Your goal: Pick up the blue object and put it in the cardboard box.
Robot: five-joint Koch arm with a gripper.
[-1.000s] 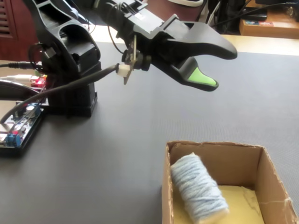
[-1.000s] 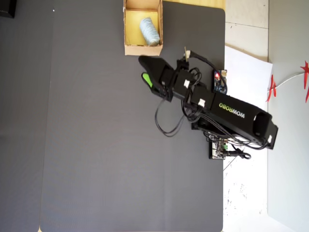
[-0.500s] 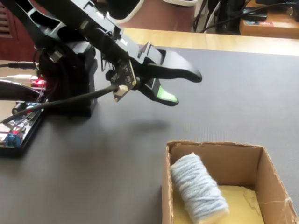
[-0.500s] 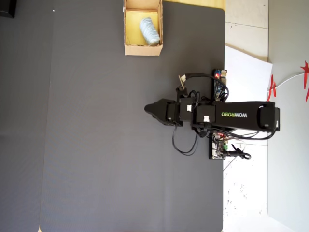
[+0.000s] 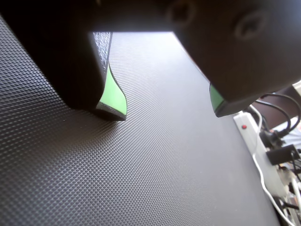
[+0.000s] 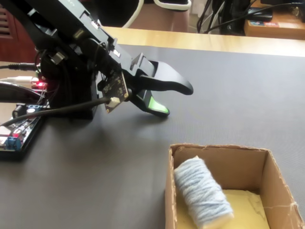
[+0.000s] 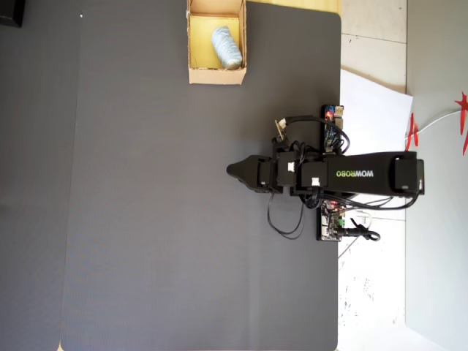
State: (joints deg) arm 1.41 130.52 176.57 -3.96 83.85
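The blue object, a pale ribbed roll, lies inside the cardboard box at the bottom right of the fixed view. From overhead the blue object rests against the right wall of the box at the top of the mat. My gripper hovers low over the dark mat, well away from the box and close to the arm's base. In the wrist view the gripper is open, its two green-padded fingers apart with only bare mat between them. Overhead, the gripper points left.
A circuit board with wires sits left of the arm base; overhead it lies at the mat's right edge. A white power strip with cables lies beyond the mat. A wooden desk edge borders the far side.
The arm has swung away from the box, dropped low and drawn back toward its base. The jaws have narrowed but stay open. The blue object has not moved in the box.
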